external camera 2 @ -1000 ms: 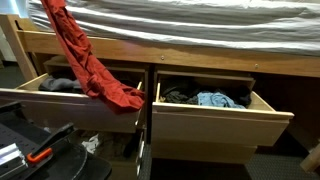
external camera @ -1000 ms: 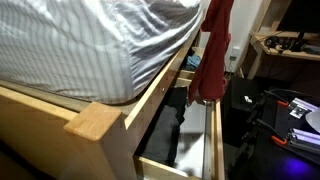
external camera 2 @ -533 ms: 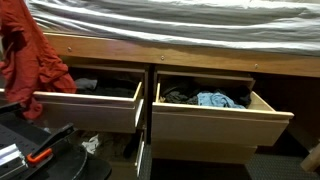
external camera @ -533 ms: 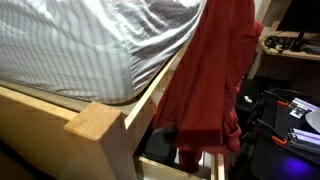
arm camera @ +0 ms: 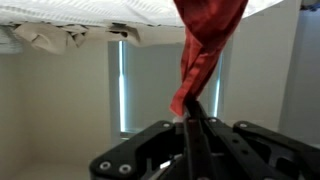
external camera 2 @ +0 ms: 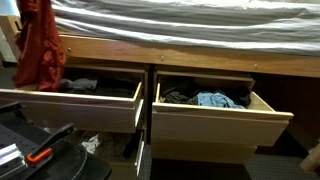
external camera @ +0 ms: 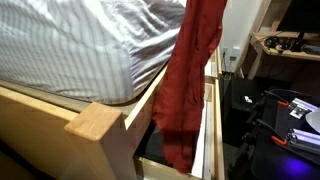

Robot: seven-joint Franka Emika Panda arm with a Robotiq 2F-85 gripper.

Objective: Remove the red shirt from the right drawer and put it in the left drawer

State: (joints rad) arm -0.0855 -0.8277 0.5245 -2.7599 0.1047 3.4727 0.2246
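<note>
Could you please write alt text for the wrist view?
A red shirt is pinched in the shut pincer at the bottom centre and stretches up to the top edge. Striped bedding runs along the top.

Left drawer [external camera 2: 90,108] and right drawer [external camera 2: 215,120] lie open above; bed rail [external camera 2: 200,55] overhangs behind.

A limp, twisted red shirt [arm camera: 205,50] is pinched between the fingers [arm camera: 192,135]; it hangs straight below them. Its tail dangles over an open drawer [external camera 2: 85,110].
</note>
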